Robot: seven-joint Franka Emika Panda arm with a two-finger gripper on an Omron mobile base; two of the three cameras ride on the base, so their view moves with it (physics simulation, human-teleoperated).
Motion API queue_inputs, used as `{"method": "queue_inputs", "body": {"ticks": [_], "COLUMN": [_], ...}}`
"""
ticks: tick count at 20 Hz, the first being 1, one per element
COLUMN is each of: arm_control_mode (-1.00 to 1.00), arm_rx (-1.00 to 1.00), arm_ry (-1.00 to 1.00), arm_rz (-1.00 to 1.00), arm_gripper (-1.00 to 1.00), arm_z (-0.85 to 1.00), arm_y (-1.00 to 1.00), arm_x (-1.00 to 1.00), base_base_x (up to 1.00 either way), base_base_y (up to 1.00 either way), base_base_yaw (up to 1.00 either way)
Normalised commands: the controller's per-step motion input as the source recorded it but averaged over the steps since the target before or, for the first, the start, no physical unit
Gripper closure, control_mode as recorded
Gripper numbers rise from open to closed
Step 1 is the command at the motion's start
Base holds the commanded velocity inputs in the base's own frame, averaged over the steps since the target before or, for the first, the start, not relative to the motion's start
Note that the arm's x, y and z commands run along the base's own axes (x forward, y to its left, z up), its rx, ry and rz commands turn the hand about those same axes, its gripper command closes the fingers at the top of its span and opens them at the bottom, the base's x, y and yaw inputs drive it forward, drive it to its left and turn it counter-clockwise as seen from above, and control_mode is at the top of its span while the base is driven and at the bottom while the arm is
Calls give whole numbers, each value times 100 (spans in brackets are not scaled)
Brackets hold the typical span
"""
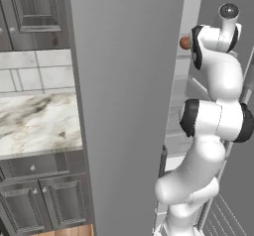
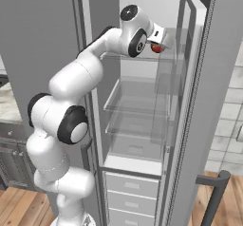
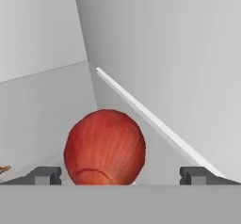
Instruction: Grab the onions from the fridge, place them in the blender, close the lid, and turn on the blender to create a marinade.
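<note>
Right in front of my gripper [image 3: 120, 175] sits an onion [image 3: 104, 147], on an upper fridge [image 2: 142, 101] shelf close to the back corner, and my fingers [image 3: 46, 175] stand spread wide on either side of it with nothing held. I'm on the first step, fetching. Next I should push forward slightly, then clamp; whether the tips already touch it, I can't quite tell.

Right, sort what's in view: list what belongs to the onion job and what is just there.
Belongs to the job:
- onion, on a fridge shelf between the open hand's fingertips
- fridge, door open

Just there:
- marble counter
- dark panelled cabinets
- tiled wall
- wooden floor
</note>
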Motion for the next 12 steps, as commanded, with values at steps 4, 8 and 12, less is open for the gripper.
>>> {"method": "queue_inputs", "body": {"ticks": [4, 8, 12], "arm_control_mode": [-100, -100, -100], "arm_rx": [0, 0, 0], "arm_ry": [3, 0, 0], "arm_rz": [0, 0, 0], "arm_gripper": [-100, -100, -100], "arm_z": [-11, -14, -24], "arm_y": [-5, 0, 0], "arm_x": [52, 38, 14], "base_base_x": [0, 0, 0], "base_base_y": [0, 0, 0], "base_base_yaw": [0, 0, 0]}}
